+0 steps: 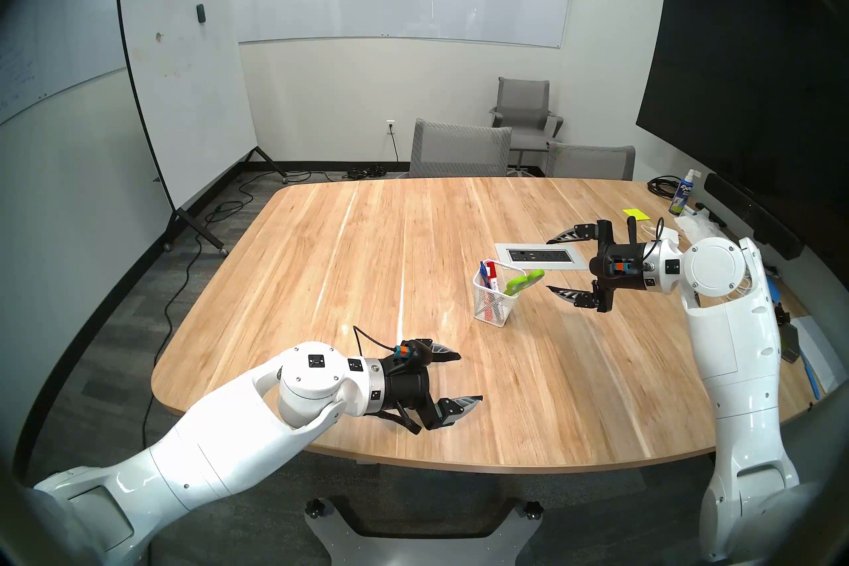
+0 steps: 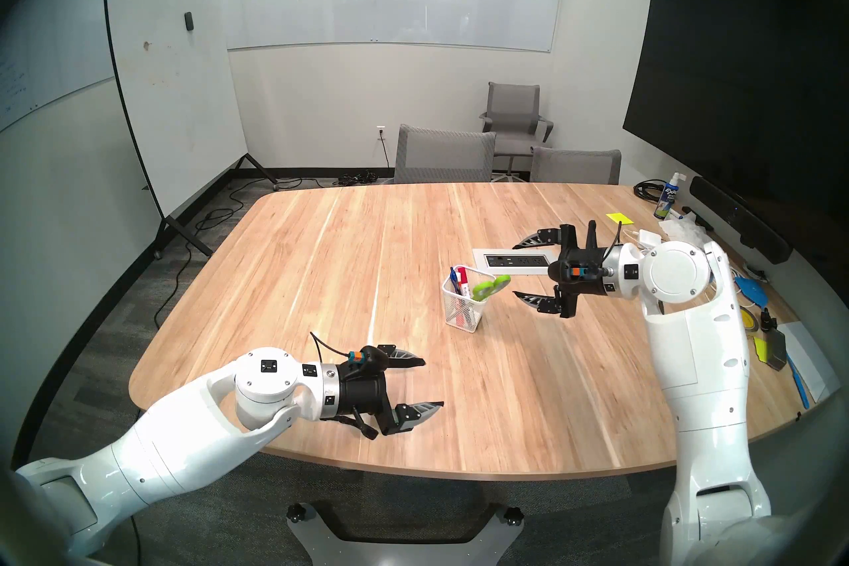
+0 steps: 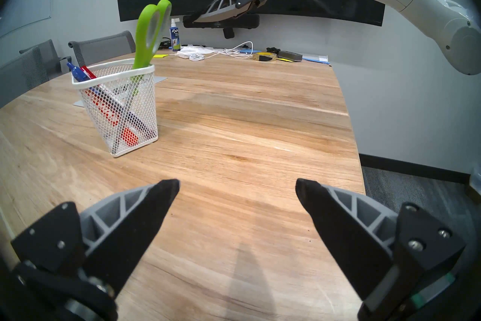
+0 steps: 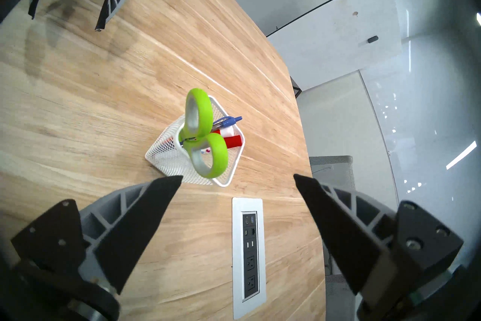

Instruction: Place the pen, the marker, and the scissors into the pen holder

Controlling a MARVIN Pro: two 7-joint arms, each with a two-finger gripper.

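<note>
The white mesh pen holder (image 1: 488,314) (image 3: 112,77) (image 4: 166,156) stands upright on the wooden table (image 1: 367,275), right of centre. Inside it lean the green-handled scissors (image 1: 523,281) (image 3: 152,31) (image 4: 200,114), handles up, the blue pen (image 1: 483,273) (image 3: 76,71) (image 4: 229,120) and a red-capped marker (image 1: 491,275) (image 3: 88,72) (image 4: 231,141). My right gripper (image 1: 548,264) (image 4: 238,176) hovers open and empty just right of the holder, above the table. At the near edge, well clear of the holder, my left gripper (image 1: 470,376) (image 3: 237,182) is low, open and empty.
A power outlet panel (image 1: 542,256) (image 4: 248,255) is set into the table behind the holder. A spray bottle (image 1: 682,195), yellow note (image 1: 636,212), cables and tape crowd the table's right edge. Grey chairs (image 1: 459,149) stand at the far side.
</note>
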